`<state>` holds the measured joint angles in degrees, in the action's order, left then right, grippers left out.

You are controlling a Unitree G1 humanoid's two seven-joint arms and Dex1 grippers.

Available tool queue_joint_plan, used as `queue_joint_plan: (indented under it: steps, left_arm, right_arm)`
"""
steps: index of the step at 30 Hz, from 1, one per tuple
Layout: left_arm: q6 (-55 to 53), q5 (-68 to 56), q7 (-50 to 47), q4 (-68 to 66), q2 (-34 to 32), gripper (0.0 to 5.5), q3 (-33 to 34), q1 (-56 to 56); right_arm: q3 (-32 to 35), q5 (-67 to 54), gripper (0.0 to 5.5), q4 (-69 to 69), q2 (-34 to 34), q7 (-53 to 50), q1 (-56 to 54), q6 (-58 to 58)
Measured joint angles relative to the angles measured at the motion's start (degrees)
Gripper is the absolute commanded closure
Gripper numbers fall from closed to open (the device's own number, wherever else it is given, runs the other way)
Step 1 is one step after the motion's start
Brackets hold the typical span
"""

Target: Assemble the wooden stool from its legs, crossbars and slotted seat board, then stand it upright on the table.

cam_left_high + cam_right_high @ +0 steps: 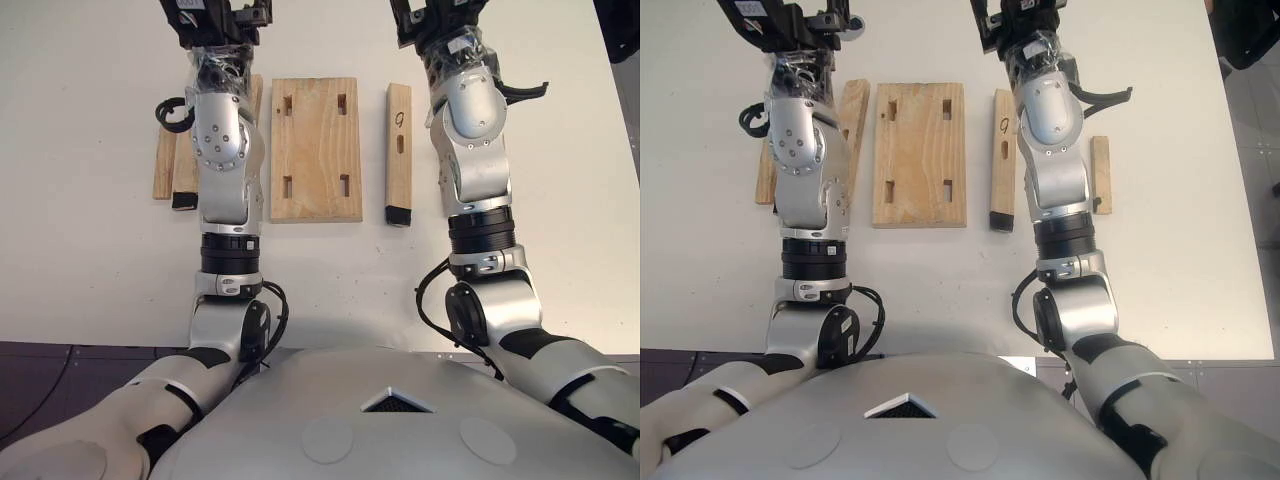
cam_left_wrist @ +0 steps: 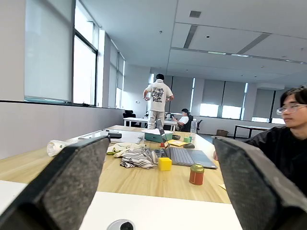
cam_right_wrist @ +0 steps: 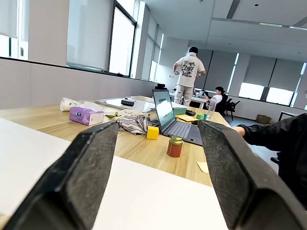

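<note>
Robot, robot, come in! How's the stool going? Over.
Left tool open, empty; right tool open, empty. Seat board flat, nothing slotted in. Leg loose beside it. Left arm overlaps more wooden pieces.

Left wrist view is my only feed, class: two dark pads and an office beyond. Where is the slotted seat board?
Observer: The seat board lies flat on the white table, straight ahead of the robot.
Operator: Any loose pieces beside it?
Observer: One leg lies to its right, parallel, dark tip nearest the robot.
Operator: And the right gripper?
Observer: The right gripper is open, holding nothing.
</note>
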<state>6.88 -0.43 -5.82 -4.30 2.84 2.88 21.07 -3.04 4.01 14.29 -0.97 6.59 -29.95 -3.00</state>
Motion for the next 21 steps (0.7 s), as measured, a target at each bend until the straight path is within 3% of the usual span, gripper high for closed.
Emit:
queue_joint_plan:
  steps: [4, 11, 15, 18, 21]
  left_arm:
    - [0.7, 1.4, -2.3, -0.2, 0.2, 1.55, 0.7, -2.3]
    - [0.6, -1.7, 2.1, -3.2, -4.9, 1.55, 4.4, -6.6]
    - [-0.3, -2.8, 5.0, 0.6, -7.6, 1.55, 5.5, -10.6]
    - [-2.2, -3.6, 5.8, 5.1, -9.0, 1.55, 6.7, -14.9]
    - [-3.5, -3.8, 6.6, 8.0, -9.1, 1.55, 6.4, -15.8]
  right_arm:
    - [-0.2, -1.3, 2.47, -0.6, -0.5, 3.5, -0.2, 2.8]
    - [7.6, -6.1, 2.47, 2.6, -13.8, 11.2, 0.8, 4.5]
    - [12.1, -9.4, 2.47, -7.9, -18.1, 14.2, 13.4, 11.0]
    - [14.6, -12.7, 2.47, -20.9, -18.3, 16.0, 30.5, 17.8]
    - [15.3, -13.7, 2.47, -28.1, -19.8, 16.7, 37.5, 22.2]
